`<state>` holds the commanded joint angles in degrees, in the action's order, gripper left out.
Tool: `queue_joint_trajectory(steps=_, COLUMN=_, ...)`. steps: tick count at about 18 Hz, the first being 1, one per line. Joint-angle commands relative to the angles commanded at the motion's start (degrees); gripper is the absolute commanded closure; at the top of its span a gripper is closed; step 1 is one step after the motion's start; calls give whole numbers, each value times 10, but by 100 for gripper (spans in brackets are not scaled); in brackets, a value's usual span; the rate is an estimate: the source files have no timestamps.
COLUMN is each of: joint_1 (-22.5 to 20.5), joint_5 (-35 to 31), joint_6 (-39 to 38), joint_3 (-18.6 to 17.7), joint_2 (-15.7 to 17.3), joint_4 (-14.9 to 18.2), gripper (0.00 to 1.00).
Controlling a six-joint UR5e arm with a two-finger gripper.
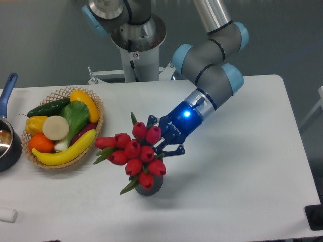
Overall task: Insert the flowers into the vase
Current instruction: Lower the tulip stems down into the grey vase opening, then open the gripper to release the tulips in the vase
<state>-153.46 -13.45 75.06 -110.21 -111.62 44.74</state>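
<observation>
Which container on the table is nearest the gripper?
The vase, just below the gripper and mostly hidden under the flowers. The wicker basket and pot sit farther left.

Just below my blue two-finger gripper (160,141), the small dark grey vase (152,187) is almost wholly covered by the bunch of red tulip buds with green leaves (134,154); only a sliver of its wall shows. My fingertips are lost among the buds, so I cannot tell how my jaws stand or whether they touch the stems, which are hidden too. Far to my side, the dark pot with a blue handle (7,138) is cut by the frame's edge, as is a small white object (7,215).
</observation>
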Motion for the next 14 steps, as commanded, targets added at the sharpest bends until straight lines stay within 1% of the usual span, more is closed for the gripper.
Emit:
queue_joint_trajectory(steps=6, joint_1=0, joint_5=-1, joint_6=1, joint_3=-6, joint_2=-5, joint_4=0, gripper=80)
queue_joint_trajectory(steps=10, joint_1=0, joint_5=0, joint_6=14, joint_3=-5, joint_2=-11, joint_4=-1, gripper=73)
queue_joint_trajectory(steps=11, joint_1=-1, joint_5=-1, joint_6=18, joint_3=-5, joint_2=-11, joint_4=-1, gripper=70)
queue_joint_trajectory(steps=12, joint_1=-2, joint_5=-1, joint_6=18, joint_3=-5, joint_2=-11, joint_4=-1, gripper=62)
queue_joint_trajectory(steps=13, joint_1=-3, joint_5=-1, joint_6=18, joint_3=-5, joint_2=-11, joint_4=-1, gripper=59)
queue_joint_trajectory(steps=14, joint_1=-4, joint_5=-1, joint_6=19, joint_3=-4, joint_2=-11, joint_4=-1, gripper=50)
